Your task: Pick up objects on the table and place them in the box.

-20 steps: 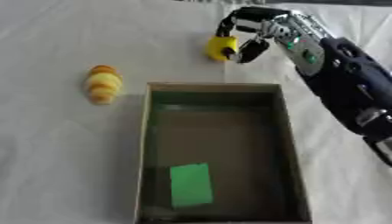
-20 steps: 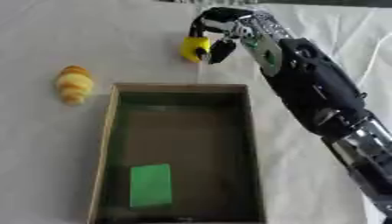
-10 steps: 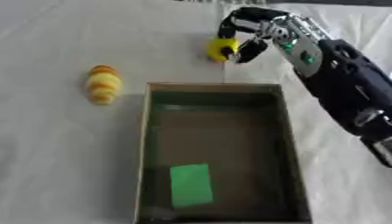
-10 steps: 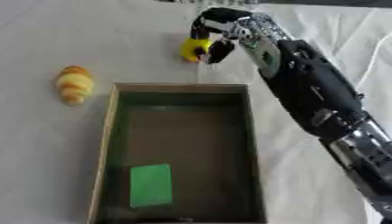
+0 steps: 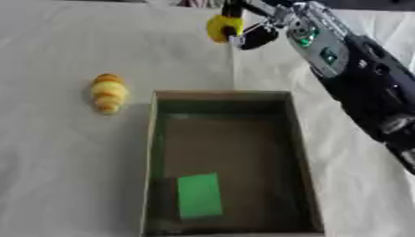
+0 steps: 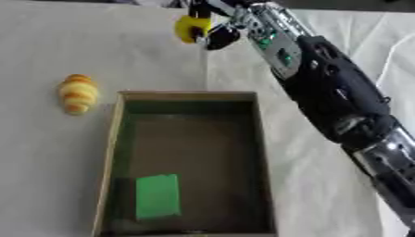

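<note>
Both views are evenly and softly lit from above, with no glare seen on the pale cloth-covered table (image 5: 57, 176). The inside of the brown cardboard box (image 5: 298, 139) is left dim, and a faint shadow is cast beside the yellow ridged pastry-shaped toy (image 5: 108, 93). Everything is rendered soft and slightly blurred, the black robot right hand (image 6: 217, 25) most of all.

Right hand (image 5: 251, 21): upper fingers cut off by the top edge; curled fingers cover part of the yellow object (image 5: 219, 28), whose shape stays unclear. Right arm (image 6: 340, 106): runs out at the lower right edge. Box (image 5: 296, 139): near wall cropped by the bottom edge.
</note>
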You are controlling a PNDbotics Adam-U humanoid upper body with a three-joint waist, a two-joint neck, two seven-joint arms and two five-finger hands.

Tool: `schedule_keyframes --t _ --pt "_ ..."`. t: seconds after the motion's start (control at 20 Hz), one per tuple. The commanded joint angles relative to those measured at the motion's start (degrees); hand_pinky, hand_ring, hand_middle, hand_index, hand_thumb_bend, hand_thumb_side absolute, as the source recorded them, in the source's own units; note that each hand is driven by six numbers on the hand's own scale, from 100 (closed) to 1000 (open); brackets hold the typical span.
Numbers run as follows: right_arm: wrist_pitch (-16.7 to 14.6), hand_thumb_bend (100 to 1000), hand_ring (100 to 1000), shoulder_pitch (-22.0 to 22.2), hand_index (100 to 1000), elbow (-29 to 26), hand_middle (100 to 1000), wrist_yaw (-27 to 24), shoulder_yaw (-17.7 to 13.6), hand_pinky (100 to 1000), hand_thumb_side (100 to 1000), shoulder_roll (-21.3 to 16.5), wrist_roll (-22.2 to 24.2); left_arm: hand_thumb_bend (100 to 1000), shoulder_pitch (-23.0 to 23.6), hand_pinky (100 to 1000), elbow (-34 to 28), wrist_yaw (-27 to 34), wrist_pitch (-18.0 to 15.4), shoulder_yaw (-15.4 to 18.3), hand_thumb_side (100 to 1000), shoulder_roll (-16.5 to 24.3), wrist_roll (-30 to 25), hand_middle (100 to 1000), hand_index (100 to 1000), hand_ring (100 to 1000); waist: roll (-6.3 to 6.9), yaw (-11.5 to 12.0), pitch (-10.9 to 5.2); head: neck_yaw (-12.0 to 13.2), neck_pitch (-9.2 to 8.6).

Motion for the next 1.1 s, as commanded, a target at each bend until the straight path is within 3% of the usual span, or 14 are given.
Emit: schedule_keyframes --t 0.05,0.15,0.25,0.35,0.7,1.1 --pt "1.92 100 608 0.56 346 -14.59 402 -4.20 0.37 756 100 -5.78 -0.01 100 -0.02 757 -0.84 0.00 0.14 0.21 460 1.35 -0.12 711 789 752 0.29 -0.28 -2.06 0.39 0.26" --pt "3.20 118 608 2.48 383 -23.02 401 -6.32 1.21 752 100 -8.74 0.73 100 0.05 757 -0.84 0.05 0.23 0.14 458 1.45 -0.17 711 789 753 0.34 -0.56 -2.74 0.53 0.60" --pt "3.78 203 609 5.21 408 -32.09 402 -7.30 2.54 749 100 -12.09 1.72 100 0.08 758 -0.84 0.14 0.35 0.05 450 1.56 -0.22 711 789 753 0.41 -0.83 -3.53 0.51 1.19" --pt "2.77 202 606 7.40 407 -37.89 402 -8.07 3.97 746 100 -14.56 1.95 100 0.20 758 -0.84 0.16 0.39 0.00 448 1.67 -0.26 711 790 753 0.49 -1.02 -4.19 0.53 1.69" --pt "-6.25 188 605 10.82 418 -39.65 411 -12.00 8.23 740 100 -18.50 -4.20 100 0.89 758 -0.84 0.06 0.41 -0.01 446 1.94 -0.22 711 790 753 0.66 -1.71 -4.96 1.59 2.74" --pt "-8.93 162 614 14.89 449 -39.66 432 -6.19 11.89 755 100 -18.63 -3.48 100 1.23 758 -0.84 0.13 0.52 -0.09 464 1.63 -0.36 711 789 753 0.43 -2.06 -4.47 1.87 3.41"
